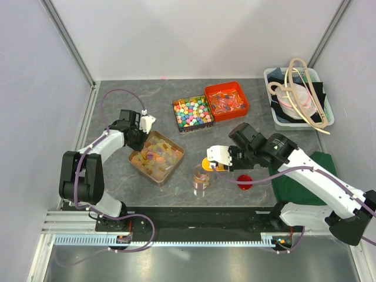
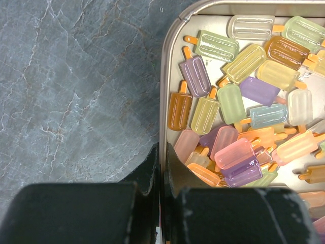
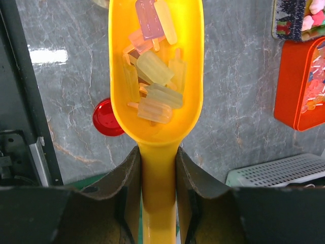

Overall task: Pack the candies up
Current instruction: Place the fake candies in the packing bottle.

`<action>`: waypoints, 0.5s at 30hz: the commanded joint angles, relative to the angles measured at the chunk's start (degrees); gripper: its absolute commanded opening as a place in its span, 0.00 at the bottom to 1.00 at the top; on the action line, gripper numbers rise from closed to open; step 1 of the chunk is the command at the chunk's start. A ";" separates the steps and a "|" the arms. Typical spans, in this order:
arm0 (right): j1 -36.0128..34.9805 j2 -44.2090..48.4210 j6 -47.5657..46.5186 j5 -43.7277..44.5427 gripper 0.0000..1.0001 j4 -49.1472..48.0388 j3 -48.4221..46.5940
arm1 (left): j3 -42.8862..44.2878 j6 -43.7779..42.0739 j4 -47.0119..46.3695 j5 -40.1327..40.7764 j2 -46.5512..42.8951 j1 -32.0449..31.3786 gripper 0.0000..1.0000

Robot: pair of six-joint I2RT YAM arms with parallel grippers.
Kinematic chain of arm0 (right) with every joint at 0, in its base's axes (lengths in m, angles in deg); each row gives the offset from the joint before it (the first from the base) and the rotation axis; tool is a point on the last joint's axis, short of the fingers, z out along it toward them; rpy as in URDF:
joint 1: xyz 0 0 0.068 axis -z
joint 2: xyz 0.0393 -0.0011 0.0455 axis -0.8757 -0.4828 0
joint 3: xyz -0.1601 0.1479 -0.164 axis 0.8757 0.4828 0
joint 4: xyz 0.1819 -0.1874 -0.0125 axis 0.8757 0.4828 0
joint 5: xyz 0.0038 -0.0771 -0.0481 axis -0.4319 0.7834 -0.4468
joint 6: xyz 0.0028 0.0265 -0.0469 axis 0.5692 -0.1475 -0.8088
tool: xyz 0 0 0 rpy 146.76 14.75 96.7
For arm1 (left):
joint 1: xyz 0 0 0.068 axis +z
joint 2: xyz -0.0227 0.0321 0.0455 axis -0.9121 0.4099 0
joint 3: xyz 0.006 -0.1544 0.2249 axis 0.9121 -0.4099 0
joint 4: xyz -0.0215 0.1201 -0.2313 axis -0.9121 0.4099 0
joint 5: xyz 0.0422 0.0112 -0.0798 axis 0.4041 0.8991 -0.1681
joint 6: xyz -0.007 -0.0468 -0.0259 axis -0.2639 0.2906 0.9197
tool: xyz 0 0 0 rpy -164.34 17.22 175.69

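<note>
The candies (image 2: pixel 244 96) are translucent pastel ice-lolly shapes heaped in a shallow metal tray (image 1: pixel 174 167). My left gripper (image 2: pixel 163 155) is shut on the tray's rim (image 2: pixel 165 101), one finger inside the wall and one outside; in the top view this gripper (image 1: pixel 143 130) sits at the tray's far left corner. My right gripper (image 3: pixel 158 168) is shut on the handle of a yellow scoop (image 3: pixel 157 127) that carries several candies (image 3: pixel 152 86). From above, the scoop (image 1: pixel 208 164) hovers at the rim of a small clear jar (image 1: pixel 201 178) with some candies in it.
A red lid (image 1: pixel 244 181) lies right of the jar, by a green cloth (image 1: pixel 299 176). Behind stand a tin of bright star-shaped candies (image 1: pixel 192 113) and a red tin (image 1: pixel 227 101). A white basket (image 1: pixel 296 97) with hoops fills the far right corner.
</note>
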 commanded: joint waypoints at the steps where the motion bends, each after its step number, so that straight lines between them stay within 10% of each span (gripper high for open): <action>1: -1.68 -0.49 -1.05 2.92 0.00 1.82 -2.18 | -0.10 -0.06 -2.47 -3.05 -0.60 0.24 0.02; 15: -5.90 -1.98 -2.19 7.93 0.00 3.67 -3.15 | -0.28 0.03 -2.64 -2.96 -0.42 0.24 0.02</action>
